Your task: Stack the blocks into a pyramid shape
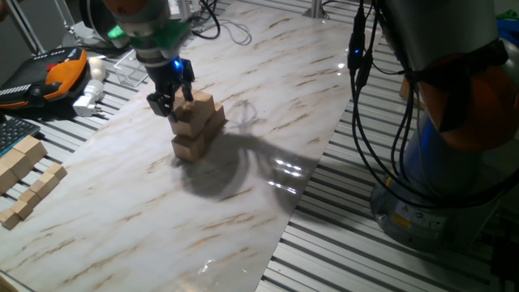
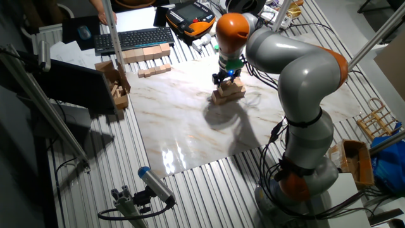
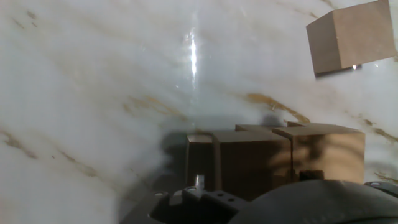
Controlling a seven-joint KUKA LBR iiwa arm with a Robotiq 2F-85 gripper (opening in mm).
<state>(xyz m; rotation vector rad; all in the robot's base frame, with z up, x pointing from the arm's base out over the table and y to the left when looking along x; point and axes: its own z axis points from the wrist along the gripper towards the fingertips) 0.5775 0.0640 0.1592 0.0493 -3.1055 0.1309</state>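
Note:
The blocks are light-tan wooden cubes piled in a small stepped stack on the marble board; the other fixed view shows the same stack. My gripper hangs right over the stack's upper left, its dark fingers either side of a top cube. Whether they press on it does not show. From the hand view, several cubes sit close below the hand, and one more cube shows at the top right. Parts of the fingers show along the bottom edge in that view.
Smaller pale wooden pieces lie off the board at the left, near a keyboard and an orange pendant. More wooden pieces lie beside the keyboard. The arm's base and cables stand at the board's right edge.

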